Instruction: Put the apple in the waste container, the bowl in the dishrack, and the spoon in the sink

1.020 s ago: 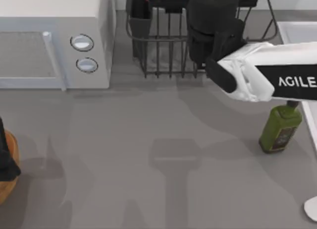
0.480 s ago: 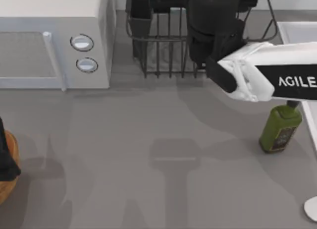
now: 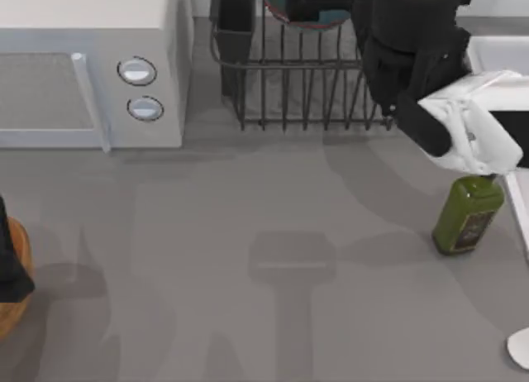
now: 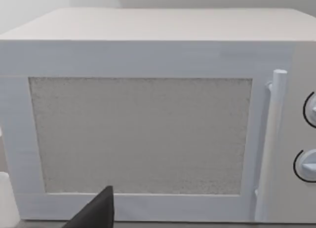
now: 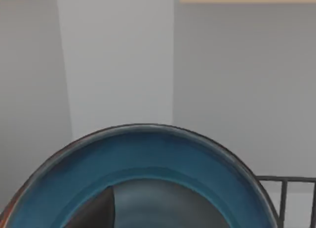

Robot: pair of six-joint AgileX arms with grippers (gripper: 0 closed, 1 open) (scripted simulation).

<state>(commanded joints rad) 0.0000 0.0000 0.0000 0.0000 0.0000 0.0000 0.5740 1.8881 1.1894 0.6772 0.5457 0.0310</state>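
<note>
In the top view the right arm reaches in from the right edge to the upper right of the frame, its dark wrist hanging over the right end of the dishrack (image 3: 289, 84), a black wire rack along the top centre with a rectangular black utensil cup (image 3: 235, 22) at its left corner. The bowl (image 3: 310, 6), blue-teal with a thin reddish rim, lies at the top edge inside the rack, partly crossed by dark bars. The right wrist view looks down into the bowl's blue inside, with one dark fingertip (image 5: 96, 210) over it near the lower edge; whether the right gripper grips the bowl or stands open cannot be told. The left arm sits at the lower left edge of the top view, over the tan waste container (image 3: 15, 295); its wrist view faces the white microwave (image 4: 148, 114), and one dark fingertip (image 4: 96, 213) gives no sign of how its fingers stand. A green bottle (image 3: 467, 212) stands at right, beside the sink (image 3: 496, 47) rim, and the spoon (image 3: 521, 347) shows pale at the lower right corner.
</note>
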